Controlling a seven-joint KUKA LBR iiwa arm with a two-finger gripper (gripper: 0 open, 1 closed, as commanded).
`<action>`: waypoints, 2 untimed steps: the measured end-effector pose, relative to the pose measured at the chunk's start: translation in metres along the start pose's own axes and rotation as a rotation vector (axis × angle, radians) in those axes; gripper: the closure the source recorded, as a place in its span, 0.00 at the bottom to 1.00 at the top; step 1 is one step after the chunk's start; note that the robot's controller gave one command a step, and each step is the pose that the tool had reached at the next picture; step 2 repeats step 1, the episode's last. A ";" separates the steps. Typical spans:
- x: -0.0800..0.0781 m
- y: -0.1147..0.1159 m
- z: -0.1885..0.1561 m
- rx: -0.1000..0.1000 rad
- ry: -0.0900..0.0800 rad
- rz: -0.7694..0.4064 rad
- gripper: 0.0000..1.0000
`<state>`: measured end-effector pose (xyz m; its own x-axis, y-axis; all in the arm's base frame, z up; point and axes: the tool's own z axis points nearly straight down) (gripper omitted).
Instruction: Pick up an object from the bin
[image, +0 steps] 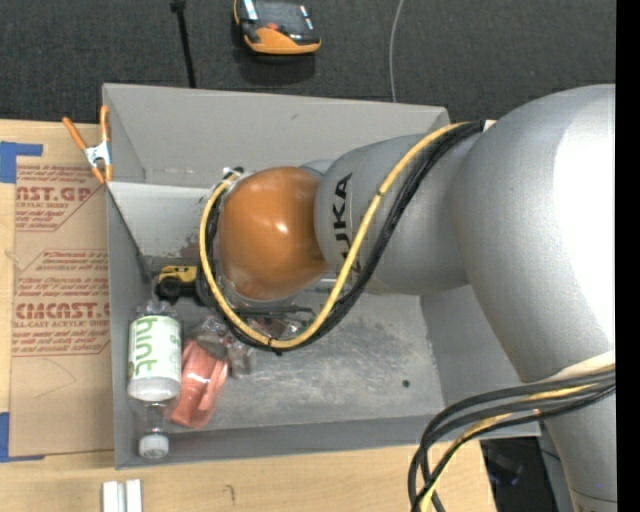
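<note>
My gripper (236, 346) pokes out from under the arm's orange dome, low over the bin's left part. Just to its lower left, touching or nearly touching it, lies a salmon-pink soft tube-like thing (200, 386). Left of that, along the left wall, lies a clear plastic bottle (155, 362) with a white label in green lettering, its cap toward the front corner. A yellow and black tape measure (178, 284) sits behind the bottle, partly hidden by the dome.
The arm and its dome cover the bin's middle and back. Bare grey floor shows to the right and front of the gripper. The bin's sloped left wall stands close to the bottle.
</note>
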<state>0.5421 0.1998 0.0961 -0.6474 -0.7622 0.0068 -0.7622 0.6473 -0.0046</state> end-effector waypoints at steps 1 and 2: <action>0.001 0.001 -0.003 -0.003 0.002 -0.001 1.00; 0.001 0.001 -0.003 -0.003 0.002 -0.001 1.00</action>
